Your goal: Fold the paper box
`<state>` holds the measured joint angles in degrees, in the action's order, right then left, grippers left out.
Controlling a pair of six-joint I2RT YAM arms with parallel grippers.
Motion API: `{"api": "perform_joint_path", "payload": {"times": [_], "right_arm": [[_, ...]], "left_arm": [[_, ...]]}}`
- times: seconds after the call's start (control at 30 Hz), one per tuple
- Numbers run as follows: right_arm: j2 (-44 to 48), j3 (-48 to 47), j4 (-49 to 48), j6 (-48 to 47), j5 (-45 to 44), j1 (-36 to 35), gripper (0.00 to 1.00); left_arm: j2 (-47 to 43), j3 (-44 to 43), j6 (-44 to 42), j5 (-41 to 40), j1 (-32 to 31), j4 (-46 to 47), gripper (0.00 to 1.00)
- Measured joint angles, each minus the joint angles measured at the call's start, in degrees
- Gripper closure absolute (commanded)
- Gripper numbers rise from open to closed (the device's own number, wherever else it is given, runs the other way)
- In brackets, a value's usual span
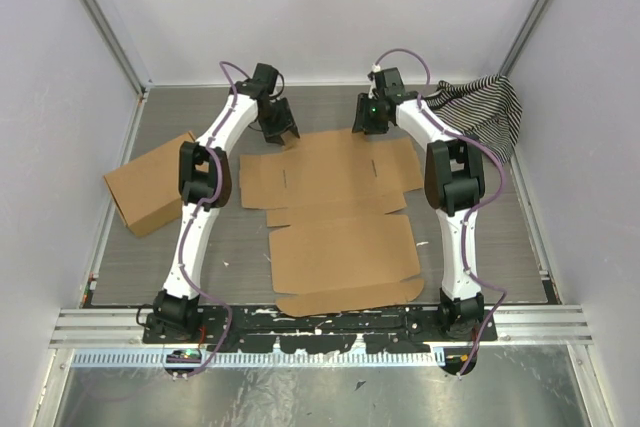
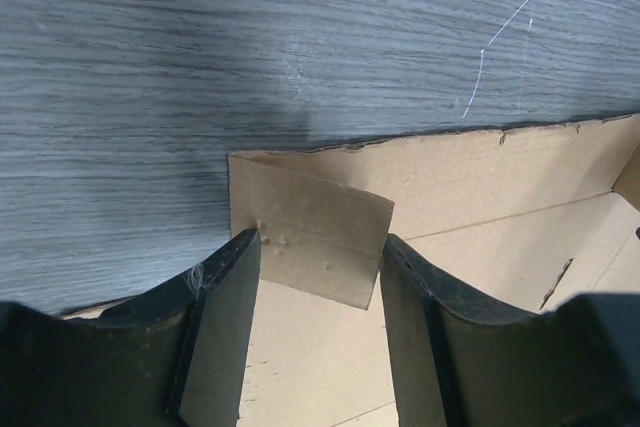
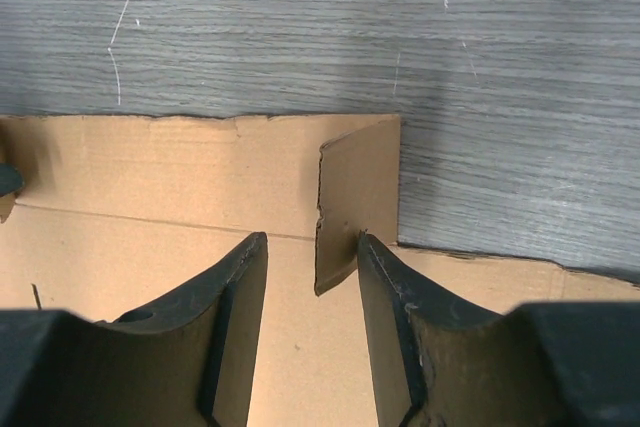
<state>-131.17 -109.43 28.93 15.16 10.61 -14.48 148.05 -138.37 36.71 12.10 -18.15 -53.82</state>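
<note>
The paper box (image 1: 335, 212) lies flat and unfolded in the middle of the table, a brown die-cut sheet with flaps and creases. My left gripper (image 1: 283, 132) is open over its far left corner; in the left wrist view a small raised tab (image 2: 312, 230) stands between my fingers (image 2: 225, 332). My right gripper (image 1: 366, 122) is open over the far right corner; in the right wrist view a raised tab (image 3: 355, 197) stands between the jaws, touching my right finger (image 3: 385, 327). Neither gripper is closed on the cardboard.
A squarer brown cardboard box (image 1: 150, 182) sits at the left near the wall. A black-and-white striped cloth (image 1: 485, 107) lies at the far right corner. Grey walls enclose the table on three sides.
</note>
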Motion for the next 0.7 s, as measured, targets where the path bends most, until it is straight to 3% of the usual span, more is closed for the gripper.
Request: {"api": "perform_joint_path", "payload": {"times": [0.7], "right_arm": [[-6.45,-6.25,1.79,0.52,3.02,-1.53,0.52]], "left_arm": [[0.63,-1.14,0.0,0.87,0.07,0.28,0.42]]}}
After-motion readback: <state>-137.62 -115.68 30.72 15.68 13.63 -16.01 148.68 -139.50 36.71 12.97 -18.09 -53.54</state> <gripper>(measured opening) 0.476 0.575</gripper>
